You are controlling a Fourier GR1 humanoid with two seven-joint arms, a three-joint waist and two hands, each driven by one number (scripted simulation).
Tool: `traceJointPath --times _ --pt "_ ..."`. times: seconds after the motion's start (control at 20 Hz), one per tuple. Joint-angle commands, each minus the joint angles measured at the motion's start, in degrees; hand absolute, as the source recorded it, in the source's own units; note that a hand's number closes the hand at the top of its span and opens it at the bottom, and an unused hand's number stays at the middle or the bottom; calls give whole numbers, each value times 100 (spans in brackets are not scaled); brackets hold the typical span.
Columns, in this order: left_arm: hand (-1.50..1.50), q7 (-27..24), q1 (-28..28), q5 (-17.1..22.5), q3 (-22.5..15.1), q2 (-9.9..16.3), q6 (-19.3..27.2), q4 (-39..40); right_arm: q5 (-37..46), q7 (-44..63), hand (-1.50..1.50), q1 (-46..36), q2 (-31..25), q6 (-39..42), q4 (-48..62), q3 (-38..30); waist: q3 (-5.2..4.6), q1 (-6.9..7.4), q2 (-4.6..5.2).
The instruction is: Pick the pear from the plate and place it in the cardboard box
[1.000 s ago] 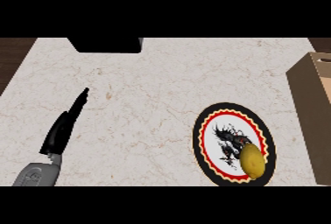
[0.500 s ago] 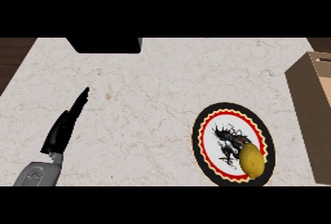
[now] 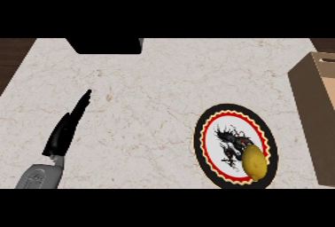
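A yellow-brown pear [image 3: 255,162] lies on the lower right part of a round plate [image 3: 208,135] with a black rim, red and yellow rings and a dark drawing on white. The plate sits at the right of the marble counter. A cardboard box [image 3: 315,111] stands just right of the plate, cut by the view's right edge. My left hand [image 3: 65,130] shows at the lower left, fingers straight and pointing up the counter, far from the plate and holding nothing. My right hand does not show.
A black block [image 3: 108,45] sits at the counter's far edge, upper left. Dark wood floor shows beyond the counter's left edge [image 3: 9,66]. Bare marble [image 3: 150,102] lies between my left hand and the plate.
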Motion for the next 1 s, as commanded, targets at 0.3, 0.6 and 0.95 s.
traceJointPath --times 0.3,0.6,0.95 --pt "0 111 -106 -67 31 -122 -4 -50 -676 -2055 -150 34 -1156 -73 2468 -925 16 49 38" --pt "0 -24 -132 30 175 65 -240 -18 -869 -2849 -150 371 -1653 -61 3581 -1266 25 64 41" --pt "0 167 -369 -76 278 50 -112 97 -837 -3453 -150 762 -2108 259 4211 -1231 36 61 49"
